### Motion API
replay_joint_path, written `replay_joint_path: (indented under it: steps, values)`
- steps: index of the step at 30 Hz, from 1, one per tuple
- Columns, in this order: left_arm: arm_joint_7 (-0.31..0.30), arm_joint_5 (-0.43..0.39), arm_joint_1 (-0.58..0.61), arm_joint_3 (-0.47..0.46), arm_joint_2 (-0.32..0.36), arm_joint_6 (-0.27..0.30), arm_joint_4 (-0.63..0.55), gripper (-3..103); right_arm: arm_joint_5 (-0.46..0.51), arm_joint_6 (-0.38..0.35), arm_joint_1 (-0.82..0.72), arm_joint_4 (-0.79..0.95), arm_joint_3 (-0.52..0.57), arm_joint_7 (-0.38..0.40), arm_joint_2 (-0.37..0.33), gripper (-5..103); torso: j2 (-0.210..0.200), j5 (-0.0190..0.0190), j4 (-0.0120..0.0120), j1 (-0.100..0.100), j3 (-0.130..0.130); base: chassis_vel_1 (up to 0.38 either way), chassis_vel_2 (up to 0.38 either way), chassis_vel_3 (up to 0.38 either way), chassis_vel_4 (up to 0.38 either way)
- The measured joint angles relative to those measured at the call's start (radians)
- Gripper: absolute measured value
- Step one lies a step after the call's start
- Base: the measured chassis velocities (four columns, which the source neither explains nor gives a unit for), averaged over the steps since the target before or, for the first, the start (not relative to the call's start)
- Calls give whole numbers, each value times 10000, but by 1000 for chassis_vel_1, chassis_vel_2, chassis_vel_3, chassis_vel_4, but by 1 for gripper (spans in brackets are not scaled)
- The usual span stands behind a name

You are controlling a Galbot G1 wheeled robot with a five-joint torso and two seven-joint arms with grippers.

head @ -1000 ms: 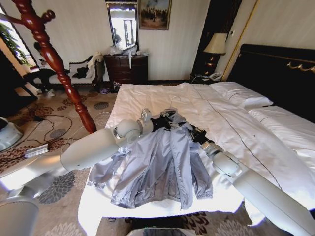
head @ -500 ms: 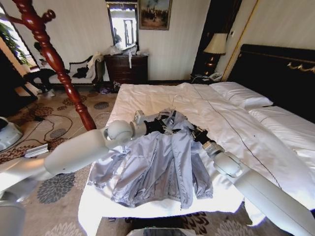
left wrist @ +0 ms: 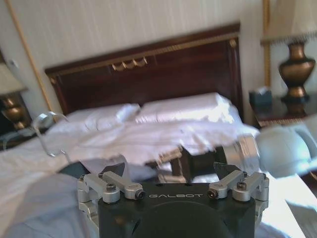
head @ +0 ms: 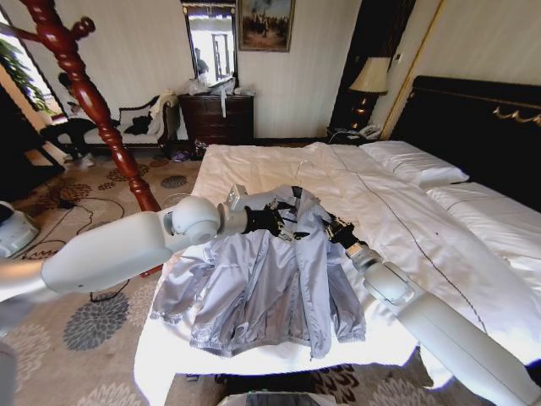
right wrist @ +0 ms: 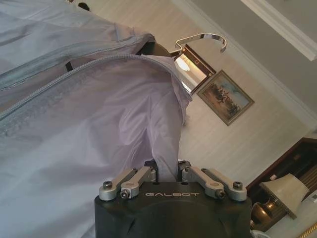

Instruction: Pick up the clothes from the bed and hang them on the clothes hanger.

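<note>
The pale silver-grey jacket (head: 270, 288) lies spread, front open, on the near corner of the white bed (head: 406, 211). The clothes hanger sits inside its collar, and its silver hook (right wrist: 203, 40) sticks out above the collar (head: 296, 196). My left gripper (head: 283, 222) hovers at the collar; in the left wrist view it (left wrist: 171, 171) is open and holds nothing, with the hook (left wrist: 47, 134) off to one side. My right gripper (head: 331, 227) is at the jacket's shoulder. In the right wrist view it (right wrist: 166, 168) is shut on a fold of jacket fabric (right wrist: 99, 124).
A red turned-wood coat stand (head: 93, 101) rises left of the bed over carpet strewn with cables (head: 76, 220). Pillows (head: 414, 161) and the black headboard (head: 482, 127) lie to the right. A dresser (head: 226, 117) and lamp (head: 369, 80) stand against the far wall.
My left arm has swung outward to the left and risen, with its gripper staying by the collar. The jacket's collar and shoulders are drawn up slightly. The right arm has held still.
</note>
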Motion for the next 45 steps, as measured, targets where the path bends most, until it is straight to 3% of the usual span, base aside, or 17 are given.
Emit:
replay_joint_path:
  steps: [7, 12, 16, 17, 19, 22, 25, 33, 38, 45]
  values:
    - [-35, -1127, 296, -1080, 461, -356, -77, 100, -160, 271, -23, -42, 26, 35, 190, 17, 1, 0, 1, 0, 0, 0, 0, 0, 0]
    - [399, -1549, 311, -1615, 837, -516, 404, 100, -427, 505, -53, -87, 49, 37, 382, 17, 0, 0, 3, 0, 0, 0, 0, 0, 0]
    - [1760, -1371, 291, -1725, 1103, -701, 1342, 100, -582, 723, -58, -131, 58, 36, 521, 17, 0, 0, 1, 0, 0, 0, 0, 0, 0]
    - [2432, -1179, 291, -1725, 1180, -848, 1868, 100, -651, 798, -57, -145, 59, 36, 577, 17, 0, 0, 1, 0, 1, 0, 0, 0, 0]
    - [2665, -1114, 290, -1721, 1203, -898, 2069, 100, -678, 825, -56, -147, 59, 36, 590, 17, 0, 0, 1, 0, 1, 0, 0, 0, 0]
    - [3656, -844, 292, -1662, 1231, -1082, 3100, 100, -938, 1030, -51, -154, 61, 28, 616, 17, 0, -2, 2, 1, 1, 0, 0, 0, 0]
    - [4029, -780, 272, -1636, 1187, -1102, 3455, 100, -1078, 1137, -51, -154, 67, 18, 638, 17, 0, 0, 0, 0, 1, 0, 0, 0, 0]
    - [5188, -366, -225, -941, 934, -1318, 4676, 100, -1268, 1359, -7, -150, 95, -14, 593, 17, 0, -1, 1, 1, 1, 0, 0, 0, 0]
    - [6259, -376, -1142, 81, 537, -1369, 5315, 100, -2013, 1857, 13, -174, 132, -64, 574, 17, 0, 2, 2, 0, 1, 0, 0, 0, 0]
    - [6681, -334, -1931, 980, -61, -1375, 5992, 98, -2494, 2192, 44, -180, 162, -100, 608, 17, 0, 3, 0, 1, 1, 0, 0, 0, 0]
